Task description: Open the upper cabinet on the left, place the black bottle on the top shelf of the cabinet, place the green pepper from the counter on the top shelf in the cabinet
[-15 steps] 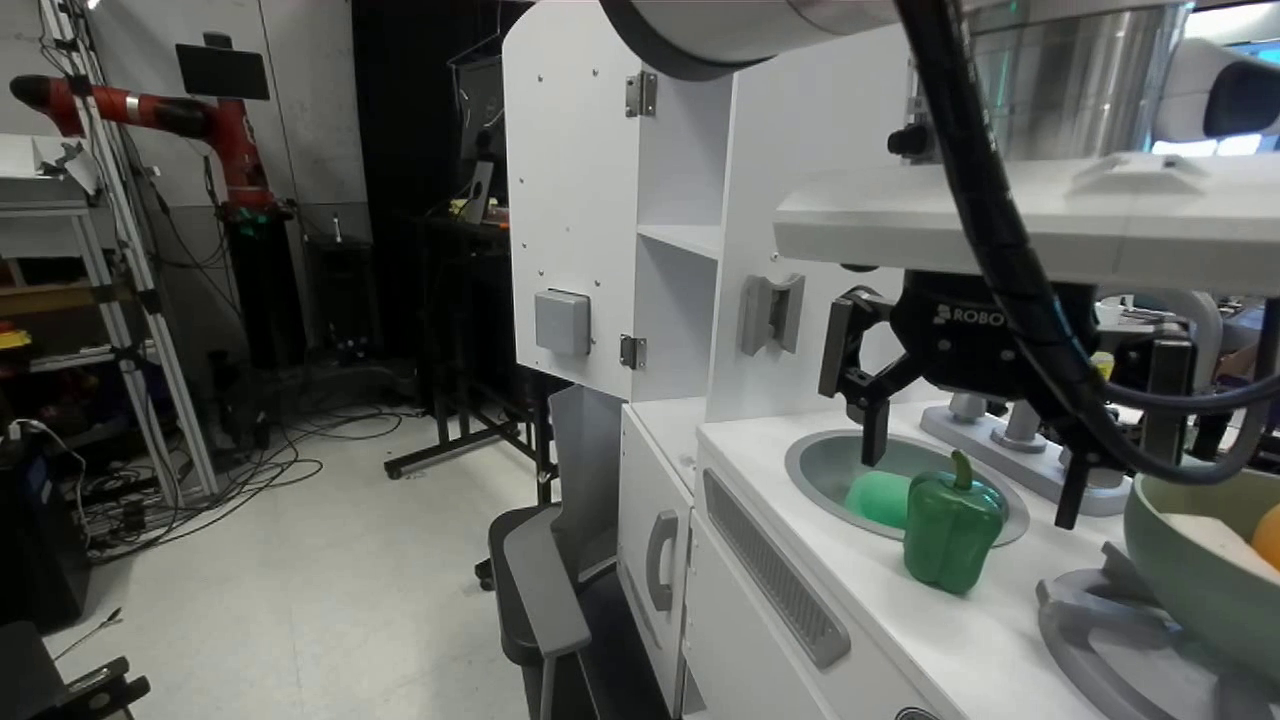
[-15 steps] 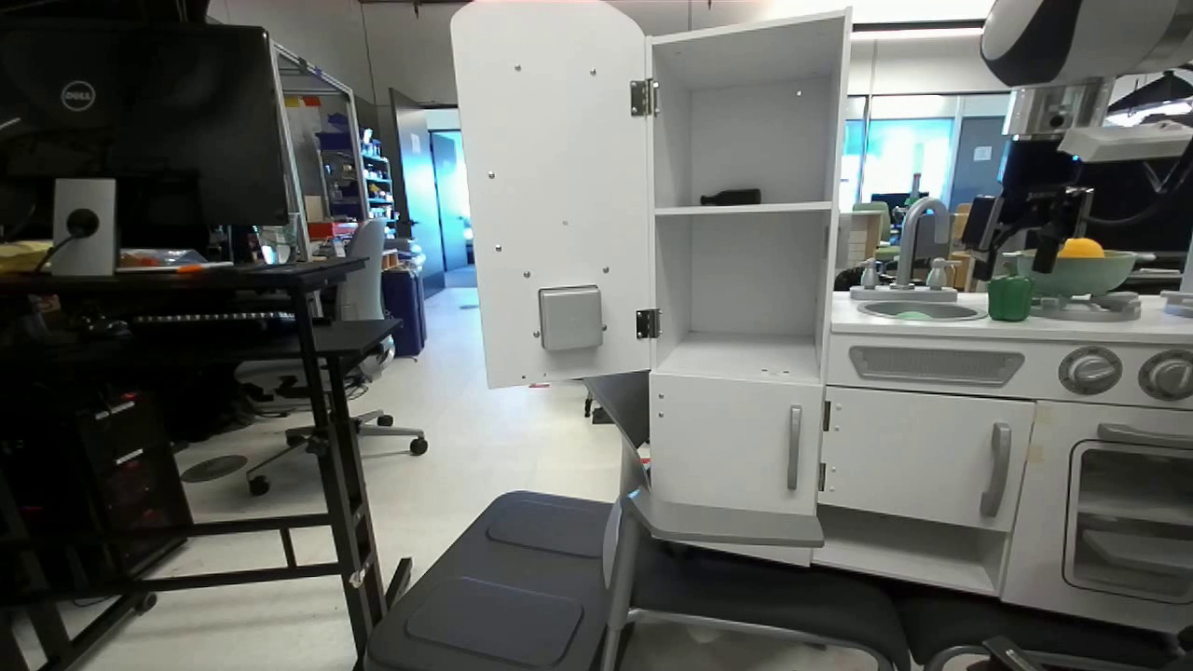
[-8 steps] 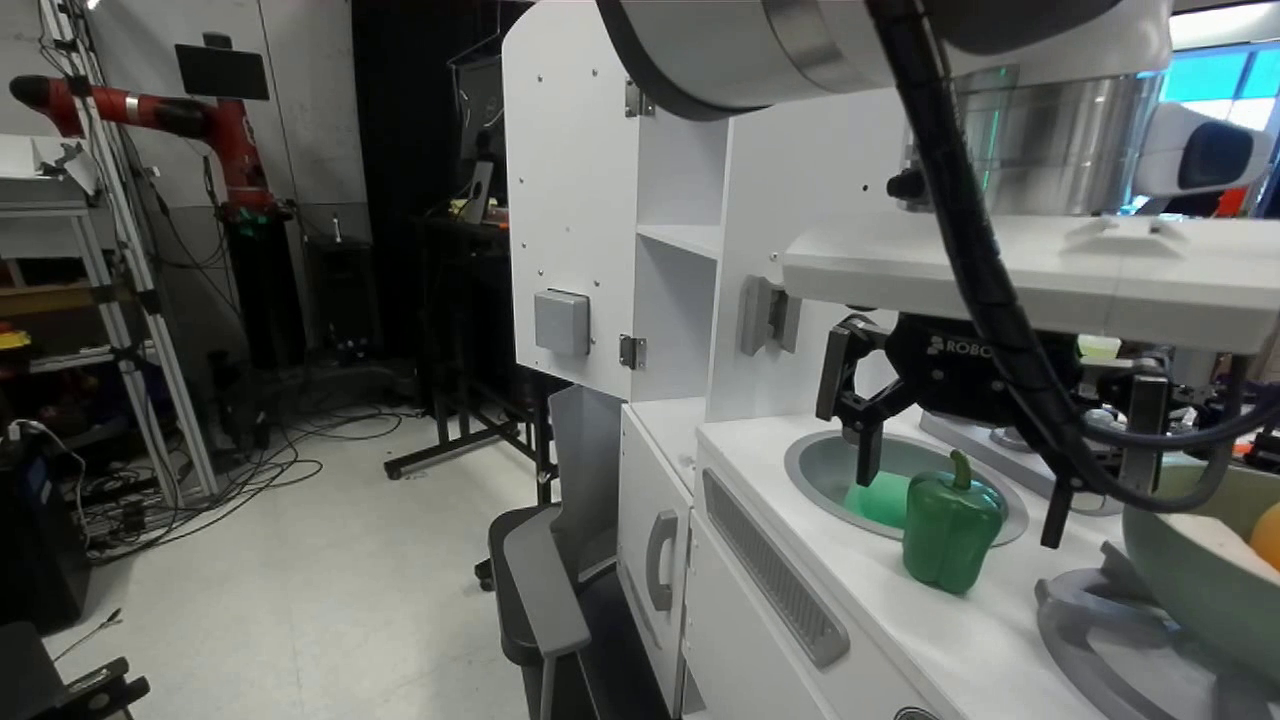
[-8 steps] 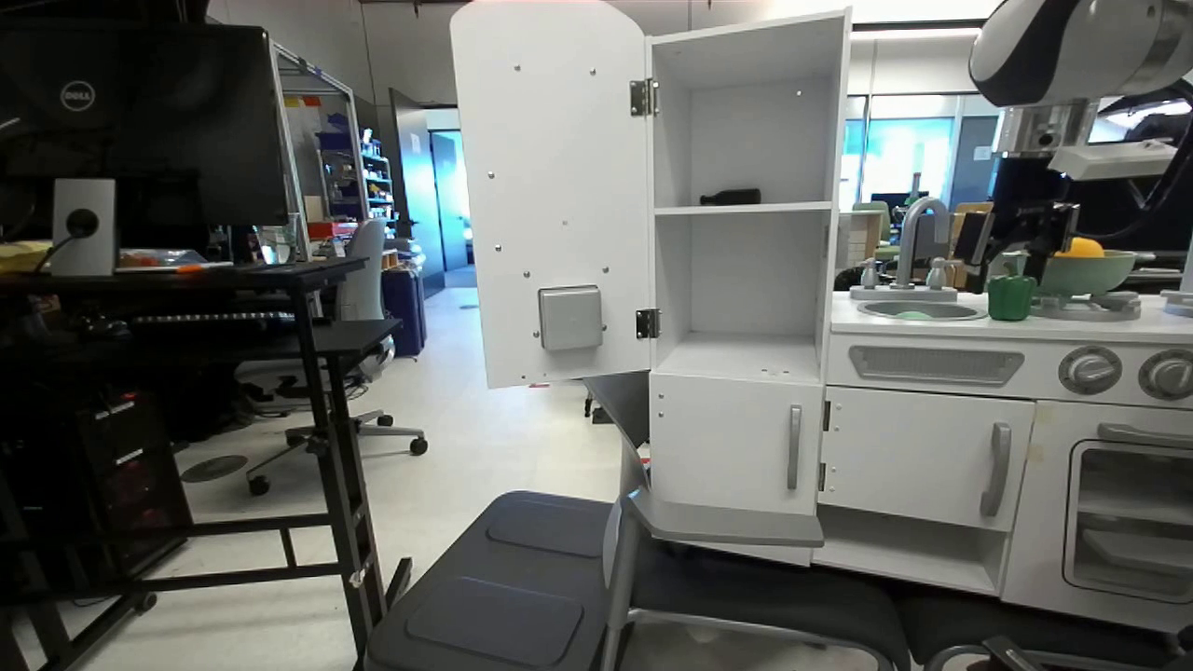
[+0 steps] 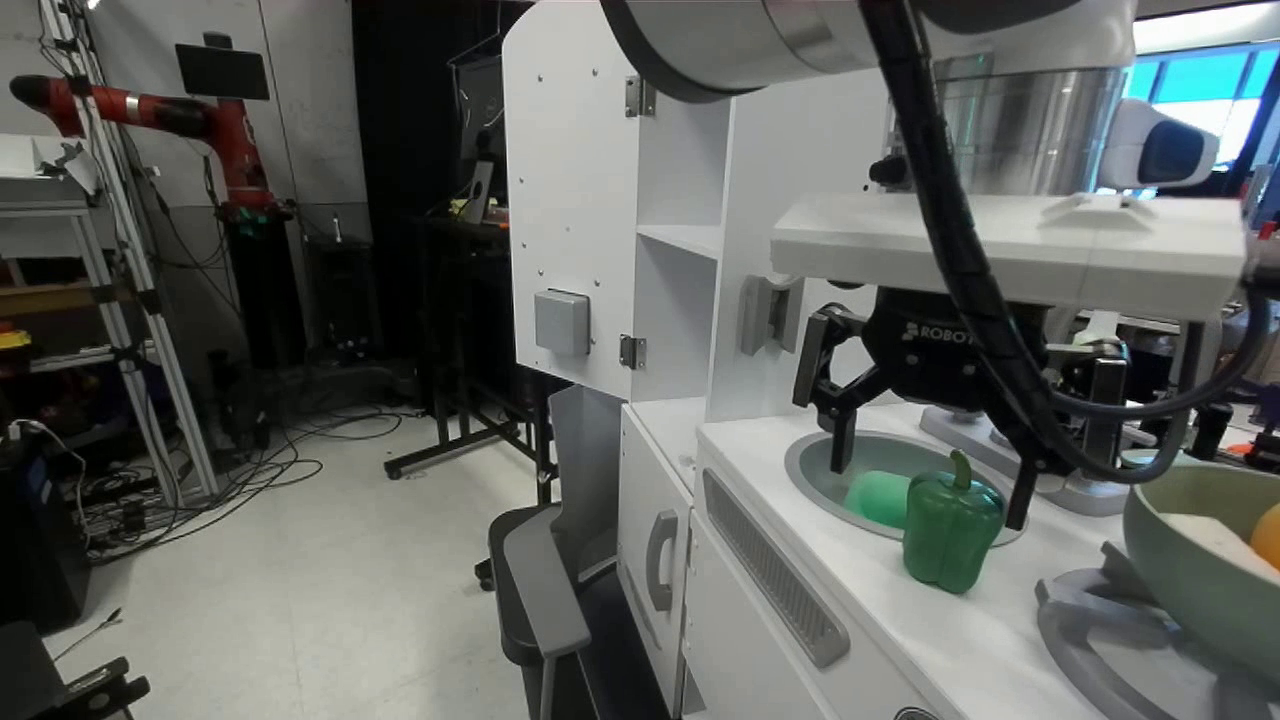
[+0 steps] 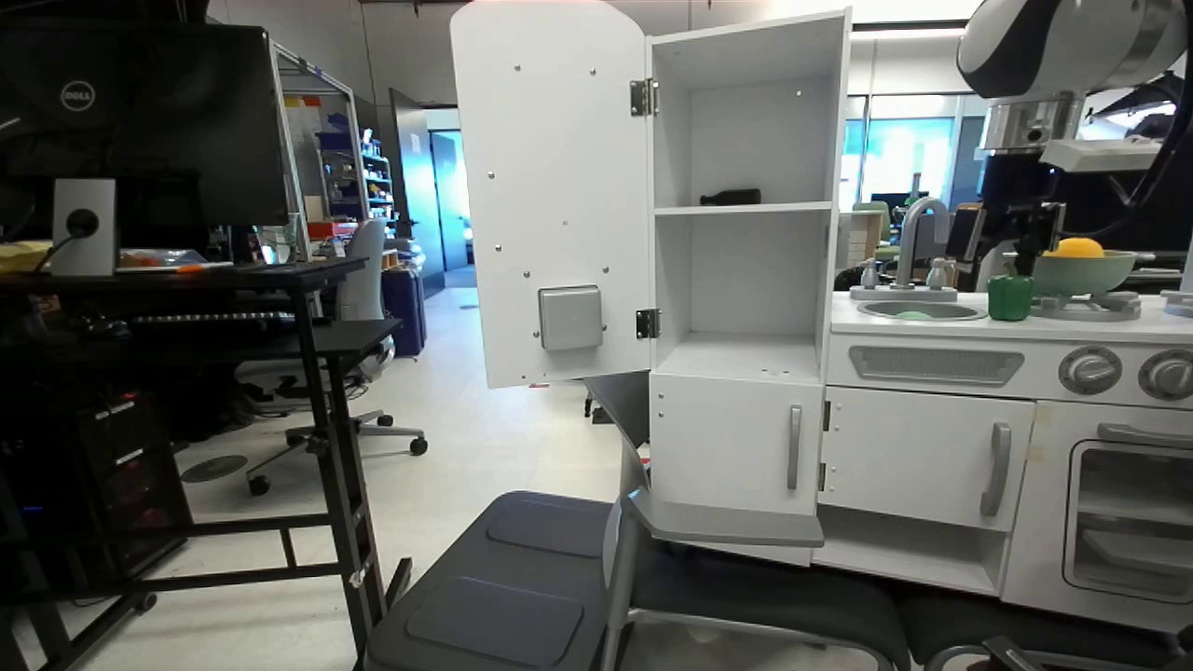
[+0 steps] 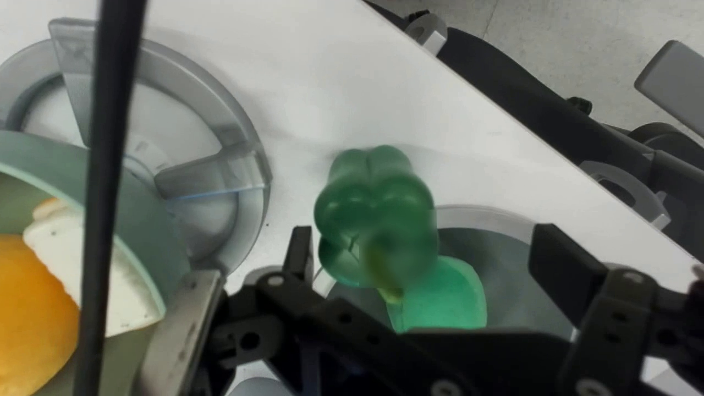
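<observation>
"White counter round the sink; what's unclear?"

"Wrist view blurs the stem of the green pepper and cuts off the bowl."

"Pointing how?"

"Pepper upright just beside the sink, stem up; black bottle lying along the top shelf, neck away from the sink."

"And the claw?"

"Spread wide near the sink, closer than a second ago."

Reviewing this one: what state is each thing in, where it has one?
Upper cabinet door: open
Lower cabinet doors: shut
Oven door: shut
Black bottle: lying on the top shelf
Green pepper: upright on the counter, not gripped
Gripper: open, empty
Bowl: upright, orange item inside
</observation>
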You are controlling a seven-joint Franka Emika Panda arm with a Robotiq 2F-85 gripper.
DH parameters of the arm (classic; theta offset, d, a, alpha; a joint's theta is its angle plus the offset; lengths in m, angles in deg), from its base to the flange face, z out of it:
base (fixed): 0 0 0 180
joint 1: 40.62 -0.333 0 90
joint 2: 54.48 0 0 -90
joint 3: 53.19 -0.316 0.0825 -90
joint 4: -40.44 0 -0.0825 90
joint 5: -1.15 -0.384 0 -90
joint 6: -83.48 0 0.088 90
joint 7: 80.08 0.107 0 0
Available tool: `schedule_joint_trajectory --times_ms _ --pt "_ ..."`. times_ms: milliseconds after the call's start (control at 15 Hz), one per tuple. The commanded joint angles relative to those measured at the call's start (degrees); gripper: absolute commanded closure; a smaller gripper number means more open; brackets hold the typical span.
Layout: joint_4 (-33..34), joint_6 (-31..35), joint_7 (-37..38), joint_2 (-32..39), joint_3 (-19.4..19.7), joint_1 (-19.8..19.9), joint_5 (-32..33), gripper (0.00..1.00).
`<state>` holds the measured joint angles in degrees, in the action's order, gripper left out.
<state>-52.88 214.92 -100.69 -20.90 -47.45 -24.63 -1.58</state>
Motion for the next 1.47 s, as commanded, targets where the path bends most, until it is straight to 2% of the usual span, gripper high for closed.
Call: schedule_joint_trajectory --times_ms 0,467,533,1000,1067,1267,1400 --pt "2.61 -3.48 -1.12 0.82 -0.74 0.69 0.82 0.0" --pt "3.95 -5.14 -1.18 1.78 -0.51 0.66 1.06 0.0" --pt "4.07 -4.88 -1.46 2.17 -0.55 0.88 0.94 0.2" --pt "6.46 -6.7 -1.22 3.65 -0.4 0.66 1.63 0.73" --pt "6.84 -7.15 -1.07 3.67 -0.39 0.52 1.79 0.77" --pt "7.48 -8.13 -2.17 3.64 -0.9 0.59 2.09 0.77" --pt "6.97 -9.52 -6.43 2.3 -2.41 1.06 1.72 0.77"
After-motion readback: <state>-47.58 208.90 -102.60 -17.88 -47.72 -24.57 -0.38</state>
